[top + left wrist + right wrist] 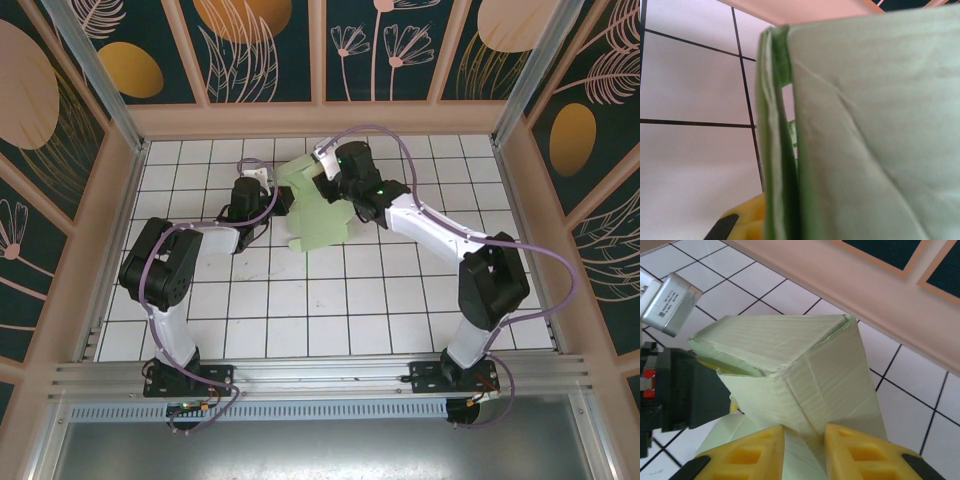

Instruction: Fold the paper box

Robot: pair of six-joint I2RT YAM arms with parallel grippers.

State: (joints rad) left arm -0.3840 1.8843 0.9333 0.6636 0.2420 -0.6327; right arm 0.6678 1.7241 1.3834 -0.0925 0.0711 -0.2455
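The tiled tabletop (300, 310) carried the box (318, 215) toward its 12 o'clock edge, part of the card lying flat and part standing up as walls. The left fingers (742, 222), at the box's 9 o'clock, were shut on a doubled card edge. The right fingers (855, 455), at its 1 o'clock, stood a little apart with a creased wall between them; whether they pinched it I could not tell. As I judged it, thin card held at two points could buckle off its creases if one arm pulled against the other. A slack hold on the right might let the wall spring open, and a hard squeeze might crush the corner.
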